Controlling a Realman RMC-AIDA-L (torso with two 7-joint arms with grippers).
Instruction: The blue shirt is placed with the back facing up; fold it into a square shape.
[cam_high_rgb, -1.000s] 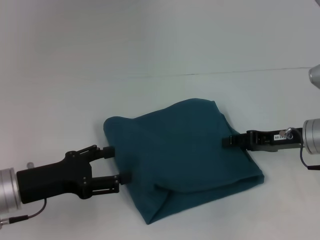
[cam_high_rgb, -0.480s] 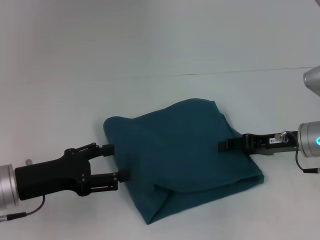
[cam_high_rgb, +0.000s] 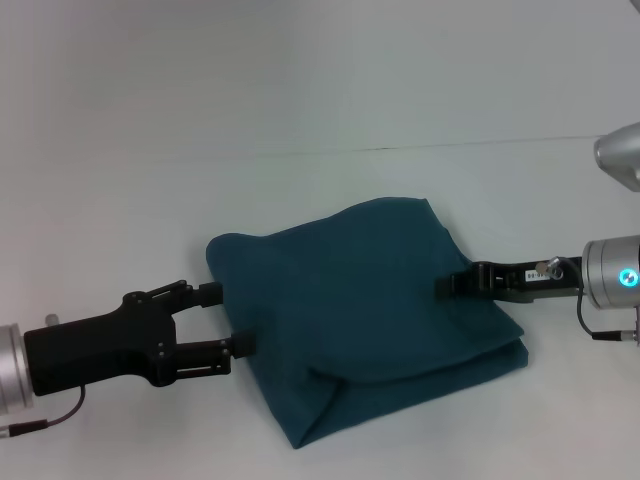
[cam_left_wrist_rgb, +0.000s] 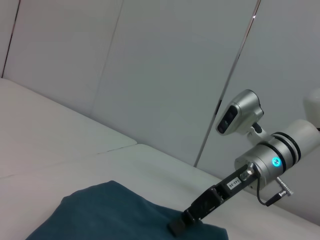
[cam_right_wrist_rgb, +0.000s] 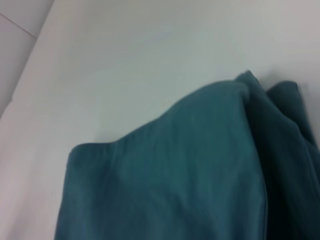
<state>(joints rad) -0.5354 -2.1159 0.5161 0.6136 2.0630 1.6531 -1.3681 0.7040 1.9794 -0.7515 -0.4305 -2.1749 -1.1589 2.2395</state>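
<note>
Blue shirt (cam_high_rgb: 365, 315) folded on white table (cam_high_rgb: 320, 100). My left gripper (cam_high_rgb: 226, 318) gapes empty beside it; my right gripper (cam_high_rgb: 447, 286) over its right side, grip unclear.

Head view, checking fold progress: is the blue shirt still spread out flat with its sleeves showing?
No, the blue shirt lies folded into a compact, roughly square bundle with layered edges and no sleeves showing.
</note>
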